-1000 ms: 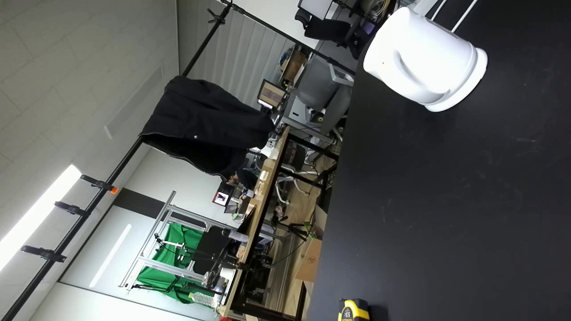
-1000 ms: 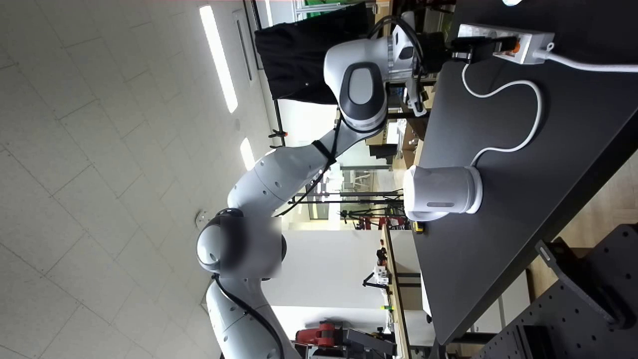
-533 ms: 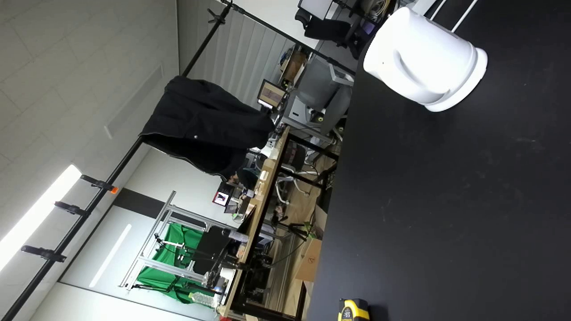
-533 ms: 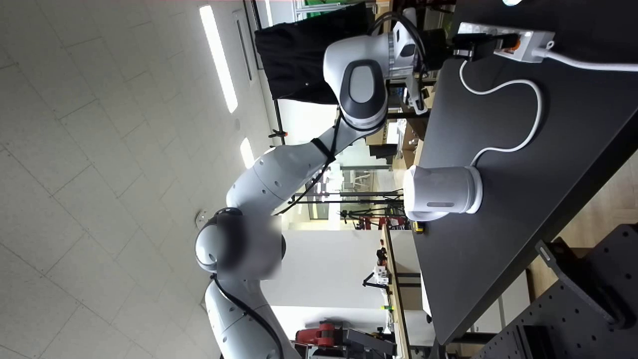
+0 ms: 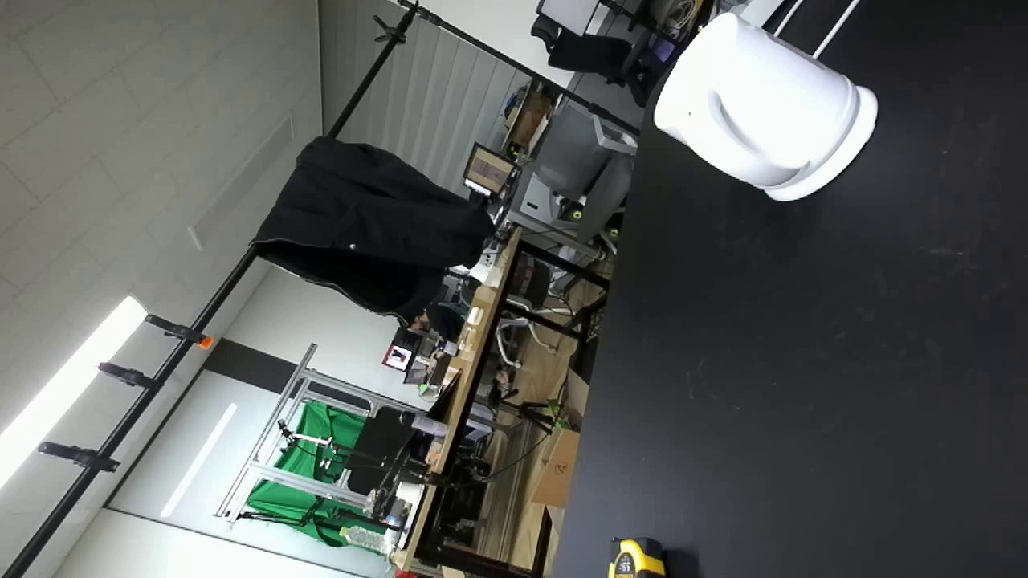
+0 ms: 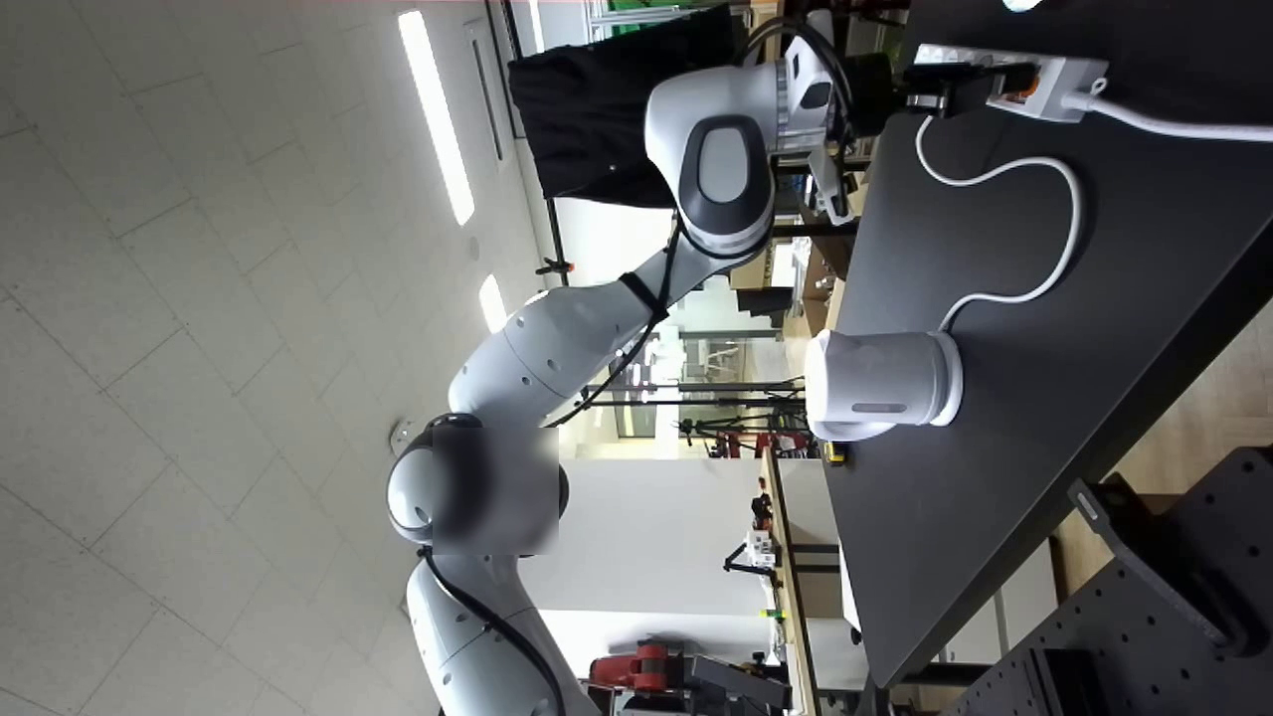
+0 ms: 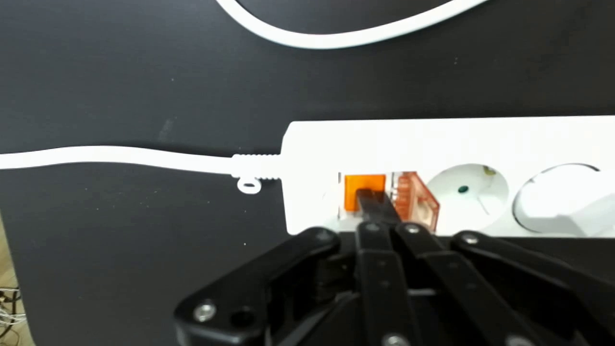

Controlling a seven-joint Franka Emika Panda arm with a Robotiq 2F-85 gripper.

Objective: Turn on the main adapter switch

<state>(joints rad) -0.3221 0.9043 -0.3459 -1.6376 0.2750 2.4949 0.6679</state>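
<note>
The white power strip (image 7: 432, 144) lies on the black table, and its end also shows in an exterior view (image 6: 1076, 89). Its orange switch (image 7: 353, 192) sits near the cord end. A translucent red-orange piece (image 7: 415, 197) stands out beside the switch. My gripper (image 7: 372, 194) has its black fingertips together, with nothing seen between them. In the wrist view the tips overlap the lower right part of the orange switch; whether they touch it I cannot tell. In an exterior view the gripper (image 6: 1019, 76) also reaches the switch, partly hiding it.
A white kettle (image 6: 880, 383) stands on the table (image 6: 995, 398); it also shows in an exterior view (image 5: 763, 104). Its thin white cable (image 6: 1074, 214) curves toward the strip. A thick white cord (image 7: 120, 154) leaves the strip's end. A yellow-black tape measure (image 5: 637, 558) lies farther off.
In an exterior view my gripper and wrist have shifted slightly upward in the picture, across the orange switch, with the fingers still together. The kettle has not visibly moved, but the strip has also shifted slightly upward in the picture.
</note>
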